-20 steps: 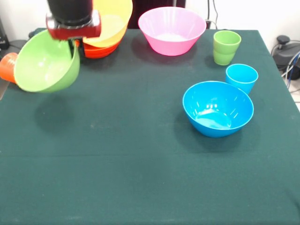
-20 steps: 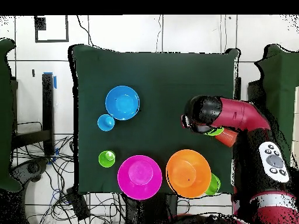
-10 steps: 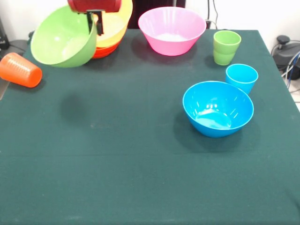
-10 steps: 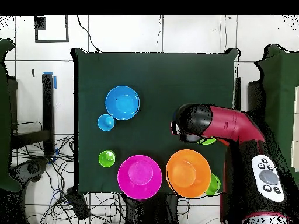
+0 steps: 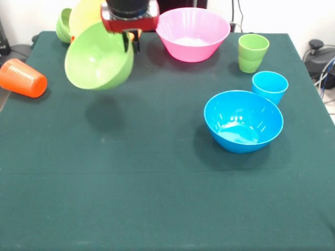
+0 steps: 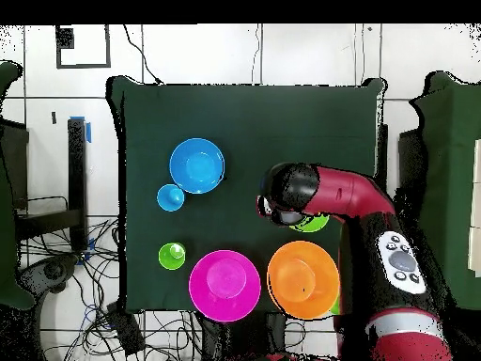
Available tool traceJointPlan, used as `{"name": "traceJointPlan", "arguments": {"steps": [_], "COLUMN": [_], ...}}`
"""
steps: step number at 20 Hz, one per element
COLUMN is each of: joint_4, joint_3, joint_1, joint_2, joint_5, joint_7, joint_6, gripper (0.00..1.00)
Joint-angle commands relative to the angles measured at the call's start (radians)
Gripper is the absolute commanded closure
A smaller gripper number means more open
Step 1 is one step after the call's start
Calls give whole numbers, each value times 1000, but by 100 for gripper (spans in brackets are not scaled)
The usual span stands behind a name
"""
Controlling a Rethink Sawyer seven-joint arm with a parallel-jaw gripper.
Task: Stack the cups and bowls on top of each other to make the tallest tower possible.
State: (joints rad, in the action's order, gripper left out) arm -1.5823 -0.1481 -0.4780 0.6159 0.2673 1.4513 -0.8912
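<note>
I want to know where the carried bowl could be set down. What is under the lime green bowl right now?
Under the lime green bowl, held tilted in the air by the pincer, lies only bare table cloth with the bowl's shadow. From overhead the arm covers most of the bowl, so that view adds nothing.

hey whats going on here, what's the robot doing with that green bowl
The Sawyer arm's gripper is shut on the rim of the lime green bowl and holds it tilted, clear of the table. The blue bowl, light blue cup, green cup and pink bowl stand separately, and the orange cup lies on its side. Nothing among those is stacked.
</note>
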Motion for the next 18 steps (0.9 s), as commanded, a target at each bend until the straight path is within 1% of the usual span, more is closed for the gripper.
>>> {"name": "traceJointPlan", "arguments": {"steps": [1,4,5,6,8,10,15,18], "joint_4": [114,139,155,189,258,280,242,197], "joint_3": [-56,-54,-47,-41,-43,-45,-37,-25], "joint_1": [43,47,53,61,68,68,58,56], "joint_2": [-139,-163,-172,-187,-211,-202,-155,-100], "joint_5": [-36,-40,-39,-34,-20,-13,-22,-32], "joint_7": [96,87,88,83,49,29,34,52], "joint_6": [-109,-122,-140,-182,-242,-266,-295,-314], "gripper": [100,100,100,100,100,100,100,100]}}
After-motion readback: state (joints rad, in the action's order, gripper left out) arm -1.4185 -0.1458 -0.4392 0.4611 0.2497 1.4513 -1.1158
